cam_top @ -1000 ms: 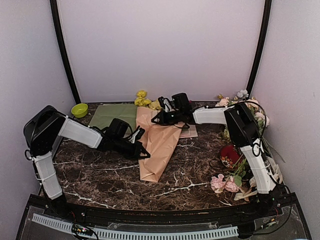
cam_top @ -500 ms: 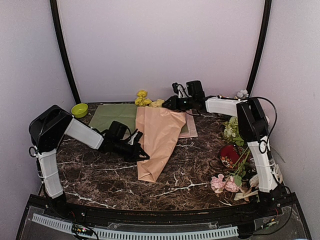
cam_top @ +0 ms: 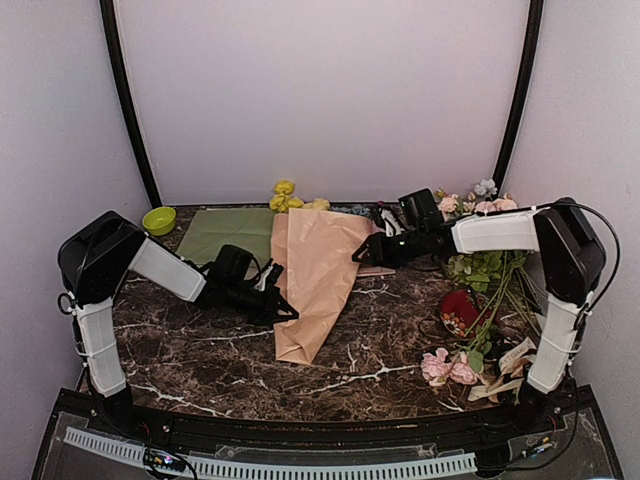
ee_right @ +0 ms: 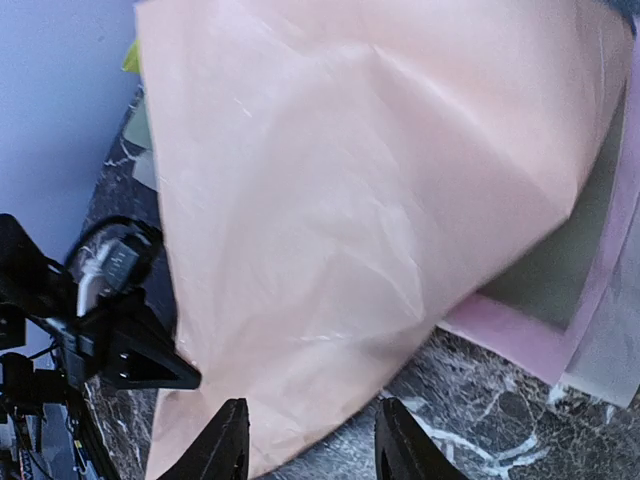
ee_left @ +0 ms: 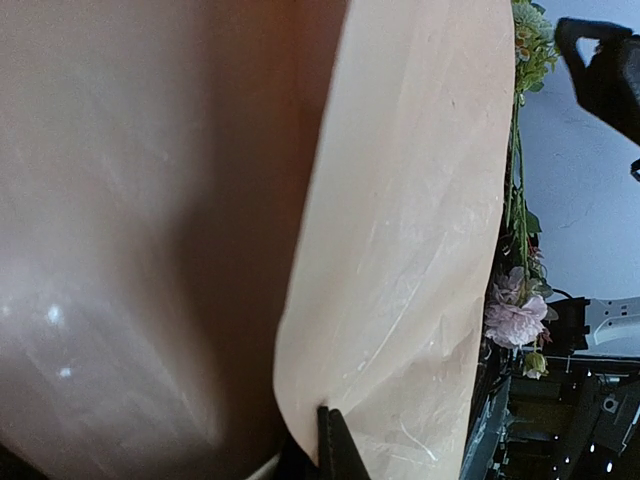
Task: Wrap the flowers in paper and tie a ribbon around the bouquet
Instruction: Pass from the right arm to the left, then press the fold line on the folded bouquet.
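The paper (cam_top: pixel 318 275) lay folded into a loose peach cone in the middle of the table (cam_top: pixel 200 350), with yellow flowers (cam_top: pixel 285 195) showing at its far, wide end. The left gripper (cam_top: pixel 284 308) was pinched shut on the paper's left edge. The right gripper (cam_top: pixel 362 257) stood partly open just beside the right edge, holding nothing. To my eye the overlap wanted pressing down snug before that pinch let go, or the wrap would spring open. A green sheet (cam_top: pixel 215 232) lay behind the left arm. A pink sheet (cam_top: pixel 378 266) lay tucked under the paper's right side, easy to snag by mistake. Loose roses (cam_top: pixel 447 366) crowded the right arm's side.
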`<state>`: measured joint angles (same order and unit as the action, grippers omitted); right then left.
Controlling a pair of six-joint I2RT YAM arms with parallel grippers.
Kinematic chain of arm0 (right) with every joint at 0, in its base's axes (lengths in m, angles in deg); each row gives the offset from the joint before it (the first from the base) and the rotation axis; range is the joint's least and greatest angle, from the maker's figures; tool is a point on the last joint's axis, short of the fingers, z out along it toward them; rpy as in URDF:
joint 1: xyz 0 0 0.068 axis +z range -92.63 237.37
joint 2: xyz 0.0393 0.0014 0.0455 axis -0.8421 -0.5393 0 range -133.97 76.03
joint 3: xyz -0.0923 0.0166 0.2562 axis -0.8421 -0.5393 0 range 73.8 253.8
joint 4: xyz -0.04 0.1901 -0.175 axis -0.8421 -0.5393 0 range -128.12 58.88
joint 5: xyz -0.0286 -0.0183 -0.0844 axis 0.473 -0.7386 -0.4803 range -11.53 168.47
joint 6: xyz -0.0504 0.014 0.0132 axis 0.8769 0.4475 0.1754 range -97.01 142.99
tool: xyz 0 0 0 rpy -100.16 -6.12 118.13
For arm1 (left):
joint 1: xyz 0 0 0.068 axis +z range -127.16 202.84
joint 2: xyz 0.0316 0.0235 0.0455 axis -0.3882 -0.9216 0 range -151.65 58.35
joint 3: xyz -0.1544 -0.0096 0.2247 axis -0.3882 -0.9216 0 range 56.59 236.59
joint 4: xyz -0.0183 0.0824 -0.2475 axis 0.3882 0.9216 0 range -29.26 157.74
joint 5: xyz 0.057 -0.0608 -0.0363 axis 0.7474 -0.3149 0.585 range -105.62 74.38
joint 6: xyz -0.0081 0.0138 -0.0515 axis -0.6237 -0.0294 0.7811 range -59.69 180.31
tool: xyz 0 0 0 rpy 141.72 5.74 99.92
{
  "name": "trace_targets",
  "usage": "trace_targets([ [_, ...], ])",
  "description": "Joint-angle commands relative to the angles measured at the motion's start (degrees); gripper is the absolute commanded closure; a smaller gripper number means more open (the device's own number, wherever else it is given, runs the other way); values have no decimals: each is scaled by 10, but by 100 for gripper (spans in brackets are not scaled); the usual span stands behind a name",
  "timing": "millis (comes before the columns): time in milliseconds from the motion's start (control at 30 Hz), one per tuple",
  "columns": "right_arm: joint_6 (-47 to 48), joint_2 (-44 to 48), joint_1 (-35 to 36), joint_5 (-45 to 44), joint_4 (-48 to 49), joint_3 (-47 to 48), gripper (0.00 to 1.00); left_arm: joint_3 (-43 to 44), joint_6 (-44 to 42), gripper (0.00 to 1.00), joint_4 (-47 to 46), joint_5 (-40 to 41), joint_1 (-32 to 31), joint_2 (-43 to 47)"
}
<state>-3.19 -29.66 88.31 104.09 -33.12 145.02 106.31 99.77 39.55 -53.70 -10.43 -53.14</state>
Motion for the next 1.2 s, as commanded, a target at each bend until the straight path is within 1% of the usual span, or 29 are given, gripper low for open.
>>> trace_targets([
  [0, -1, -34, -10, 13, 15, -11, 56, -24, 4, 100, 47, 22, 2, -4],
  [167, -37, -86, -58, 6, 63, 37, 50, -26, 3, 100, 45, 20, 3, -3],
  [233, -55, -117, -68, 23, 82, 59, 45, -27, 3, 100, 44, 20, 2, -2],
  [267, -61, -133, -71, 32, 86, 71, 45, -28, 3, 100, 44, 20, 2, -1],
  [433, -92, -203, -84, 51, 97, 134, 47, -26, 2, 100, 43, 19, 2, -3],
  [467, -100, -214, -88, 60, 102, 148, 50, -24, 1, 100, 43, 19, 2, -3],
  [533, -116, -231, -96, 75, 110, 174, 58, -24, -1, 100, 44, 18, 2, -3],
  [567, -123, -237, -100, 79, 116, 189, 69, -24, -1, 100, 44, 19, 3, -4],
  [667, -131, -239, -115, 63, 125, 216, 92, -21, -2, 100, 46, 18, 3, -7],
  [700, -130, -241, -120, 51, 121, 225, 97, -21, -2, 100, 46, 17, 2, -8],
  [733, -131, -244, -125, 46, 120, 232, 99, -19, -3, 100, 46, 17, 3, -8],
  [867, -139, -263, -137, 43, 128, 255, 100, -20, -2, 100, 45, 17, 2, -8],
  [967, -127, -275, -138, 38, 111, 275, 100, -21, -2, 100, 43, 16, 2, -8],
  [1000, -118, -277, -139, 37, 99, 282, 97, -21, -2, 100, 43, 16, 3, -8],
  [1067, -94, -274, -140, 20, 70, 296, 89, -23, -2, 100, 43, 17, 2, -8],
  [1167, -58, -259, -142, -7, 37, 307, 81, -23, -1, 100, 41, 17, 2, -8],
])
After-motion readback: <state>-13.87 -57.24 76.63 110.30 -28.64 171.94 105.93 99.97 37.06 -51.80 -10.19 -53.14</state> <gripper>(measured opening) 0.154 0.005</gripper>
